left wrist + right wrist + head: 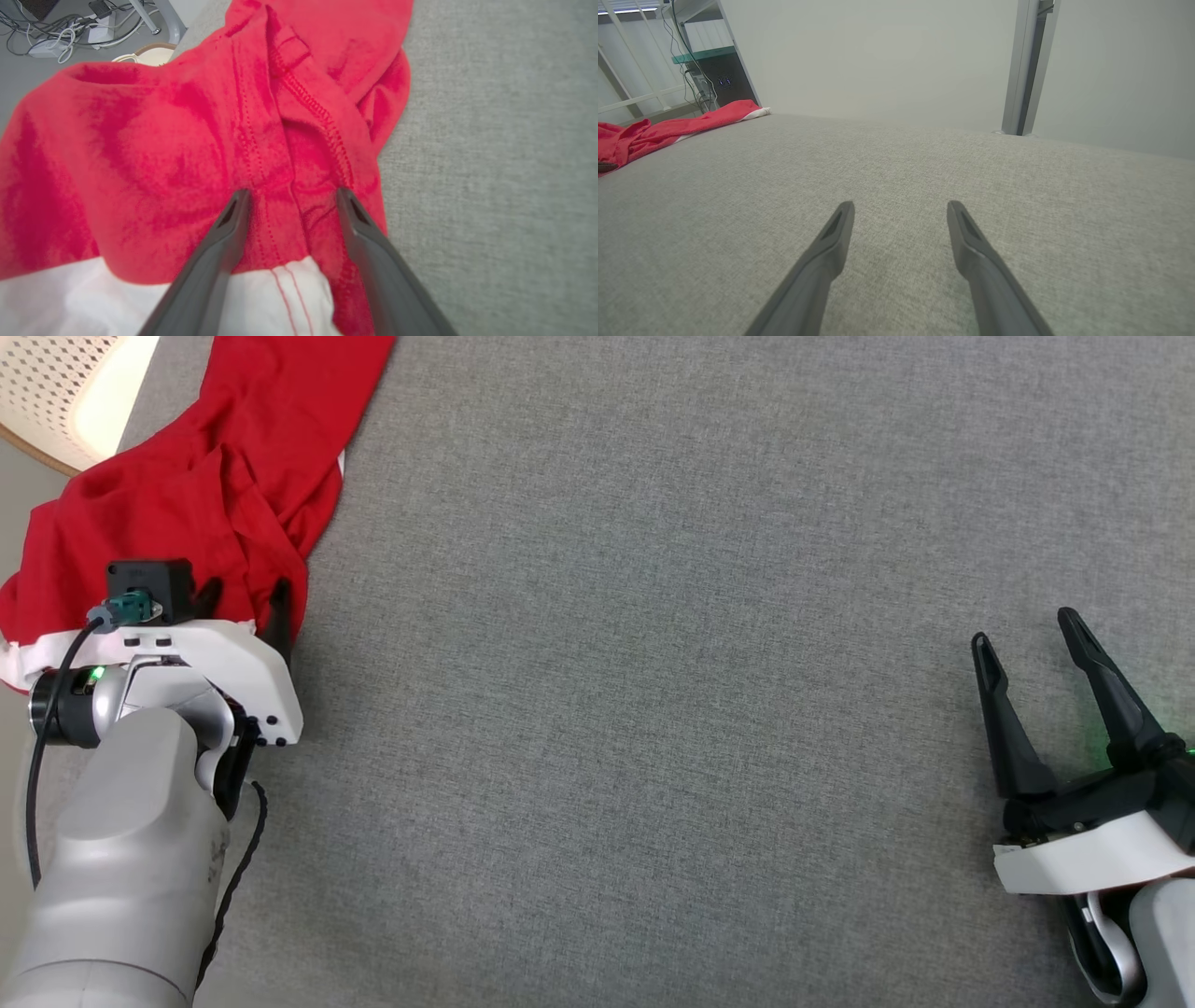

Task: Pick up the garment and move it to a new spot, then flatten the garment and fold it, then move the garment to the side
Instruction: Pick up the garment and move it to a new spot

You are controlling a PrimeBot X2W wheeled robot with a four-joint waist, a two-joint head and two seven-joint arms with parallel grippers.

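I set my left claw point(292, 196) spread open astride a seamed ridge of the red garment point(215, 457), bunched at the worktop's point(653, 663) far left edge, judging that fold easiest to pinch, while my right claw point(1022, 626) hung open over bare cloth.

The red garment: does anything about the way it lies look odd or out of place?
Yes. The red garment lies crumpled and bunched at the left edge of the grey surface, not flat. The left gripper stands open over a raised seam fold.
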